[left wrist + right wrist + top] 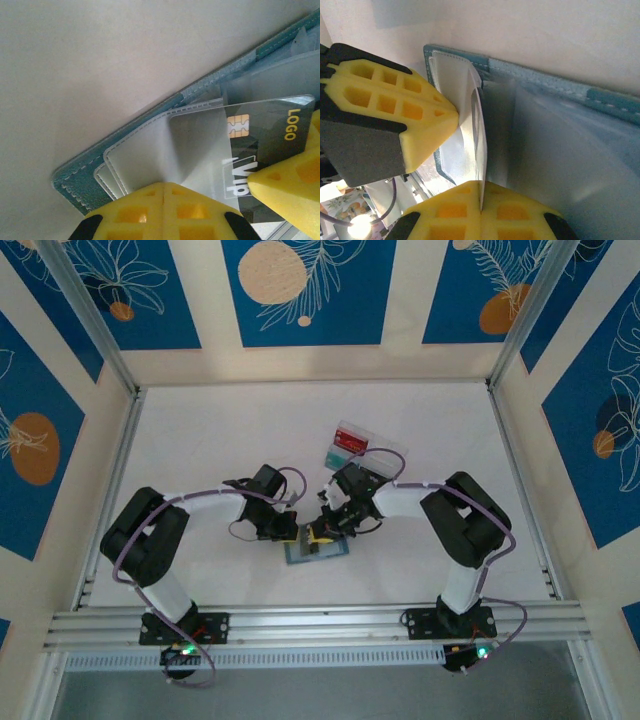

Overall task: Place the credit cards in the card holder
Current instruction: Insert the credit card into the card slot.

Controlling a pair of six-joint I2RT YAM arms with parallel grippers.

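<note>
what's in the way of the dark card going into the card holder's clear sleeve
Nothing visible. The right hand pinches the dark card, its edge already under the clear sleeve, which the left hand holds lifted off the card holder.

Here's a robot lab test cell: a white table boxed in by aluminium rails, blue leaf-print wall panels, a left arm and a right arm bolted along the front.
</note>
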